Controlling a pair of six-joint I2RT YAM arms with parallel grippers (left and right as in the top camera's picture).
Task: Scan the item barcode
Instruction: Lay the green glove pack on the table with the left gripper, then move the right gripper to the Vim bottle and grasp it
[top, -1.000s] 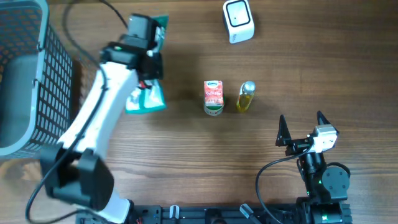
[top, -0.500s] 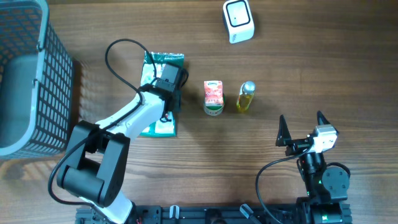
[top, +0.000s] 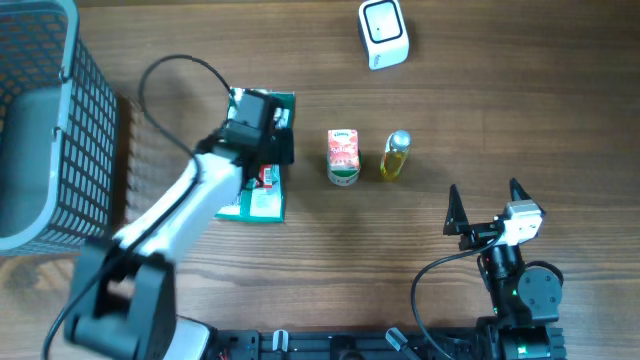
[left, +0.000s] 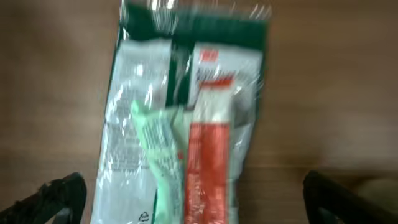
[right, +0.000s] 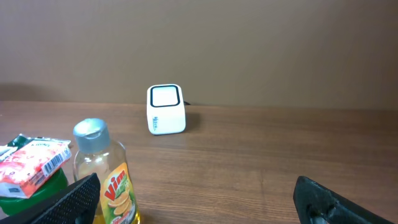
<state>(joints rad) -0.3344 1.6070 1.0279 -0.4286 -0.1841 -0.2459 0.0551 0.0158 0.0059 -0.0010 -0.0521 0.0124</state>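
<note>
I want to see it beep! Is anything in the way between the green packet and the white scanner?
Nothing visible is. The packet has bare table up to the scanner; the carton and bottle stand off to the side.

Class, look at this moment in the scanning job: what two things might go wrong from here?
1. The glossy green packet lies flat under the open left hand; a grasp may slip on the film or crumple it, hiding any barcode.
2. The carton and bottle sit close together; reaching for one may knock the other, and the upright bottle looks easy to tip.
</note>
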